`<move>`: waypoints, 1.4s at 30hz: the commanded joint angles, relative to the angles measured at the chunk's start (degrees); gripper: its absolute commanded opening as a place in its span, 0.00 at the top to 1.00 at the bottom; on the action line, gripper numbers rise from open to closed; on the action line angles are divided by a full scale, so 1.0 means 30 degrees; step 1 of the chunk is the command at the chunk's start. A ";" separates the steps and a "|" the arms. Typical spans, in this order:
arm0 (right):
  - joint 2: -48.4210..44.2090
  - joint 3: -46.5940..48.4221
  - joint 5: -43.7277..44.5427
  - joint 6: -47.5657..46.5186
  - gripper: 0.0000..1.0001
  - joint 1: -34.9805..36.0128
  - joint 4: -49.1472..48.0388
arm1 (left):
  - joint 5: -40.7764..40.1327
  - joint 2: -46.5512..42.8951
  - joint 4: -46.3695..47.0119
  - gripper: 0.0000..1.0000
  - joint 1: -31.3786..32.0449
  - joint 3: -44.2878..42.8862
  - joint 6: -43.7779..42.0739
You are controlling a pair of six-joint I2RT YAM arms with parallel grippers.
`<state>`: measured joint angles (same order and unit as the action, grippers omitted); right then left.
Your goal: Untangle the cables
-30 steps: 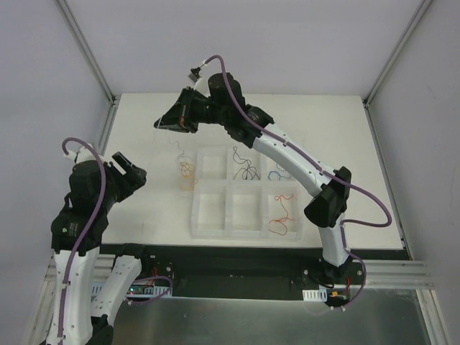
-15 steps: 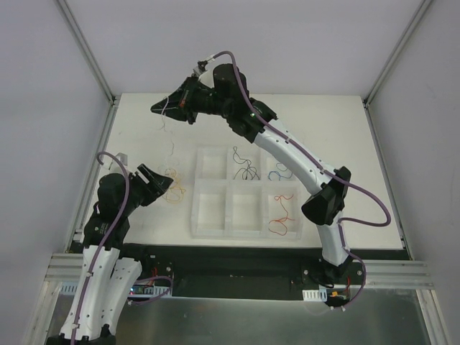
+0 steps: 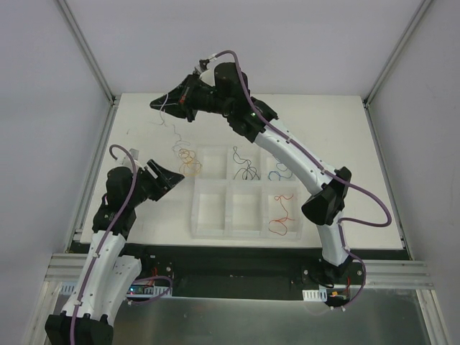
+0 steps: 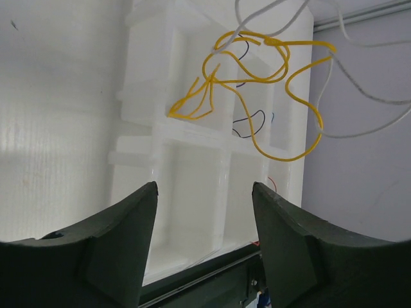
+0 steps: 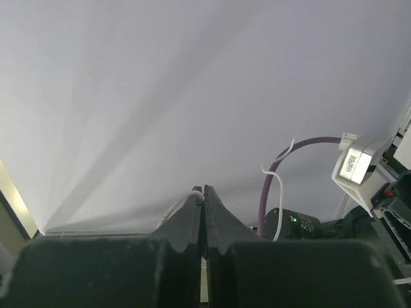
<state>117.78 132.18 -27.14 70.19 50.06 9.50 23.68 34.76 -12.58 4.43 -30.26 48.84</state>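
A small yellow-orange tangle [image 3: 188,159] lies or hangs just left of the white tray [image 3: 213,227]. A thin white wire [image 3: 173,131] rises from it to my right gripper [image 3: 159,105], which is shut on the wire high above the table's back left. In the right wrist view the shut fingertips [image 5: 204,190] pinch the white wire [image 5: 172,209]. My left gripper [image 3: 172,180] is open and empty, just below and left of the tangle. Its wrist view shows the yellow wire [image 4: 257,83] and the white wire [image 4: 359,83] beyond the open gripper [image 4: 204,190].
The tray's compartments hold a black wire [image 3: 246,167], a blue wire [image 3: 279,172] and a red-orange wire [image 3: 282,217]. The tray also shows in the left wrist view [image 4: 192,160]. Metal frame rails [image 3: 100,144] edge the table.
My left arm has swung in and right, toward the tangle by the tray. My right gripper has moved up with the white wire, and the tangle has shifted up and right.
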 commanded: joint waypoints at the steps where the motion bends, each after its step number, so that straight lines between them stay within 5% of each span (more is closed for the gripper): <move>1: -0.0587 0.1116 0.0110 0.1211 1.00 -0.0135 -0.1172 | 0.0865 -0.0016 0.1291 0.37 -0.0069 0.0681 0.0917; 12: -0.0821 0.1437 0.0285 0.2090 1.00 -0.0047 -0.1847 | 0.0513 0.1916 0.3484 0.34 -0.0069 0.1881 -0.0548; 15: -0.0908 0.1731 0.0344 0.2149 1.00 0.0011 -0.1847 | 0.0428 0.2065 0.5242 0.50 -0.0069 0.2468 -0.0051; 20: -0.1377 0.1905 0.0519 0.1594 1.00 -0.0105 -0.1673 | -0.1007 0.1596 0.4288 1.00 -0.0069 0.2558 0.0213; 29: -0.3189 0.4543 0.1866 -0.2093 1.00 -0.3439 -0.0063 | -0.4958 0.3996 -0.4118 1.00 -0.0507 0.1183 0.0829; 42: -0.9726 0.0884 -0.2109 -0.6700 1.00 -1.4720 0.4744 | -1.0352 0.6105 -0.9635 1.00 -0.4668 -0.1952 -0.1393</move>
<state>92.99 137.14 -24.45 54.04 9.50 20.78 -0.34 51.29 -36.07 -7.75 -32.03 49.04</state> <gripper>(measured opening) 0.009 0.008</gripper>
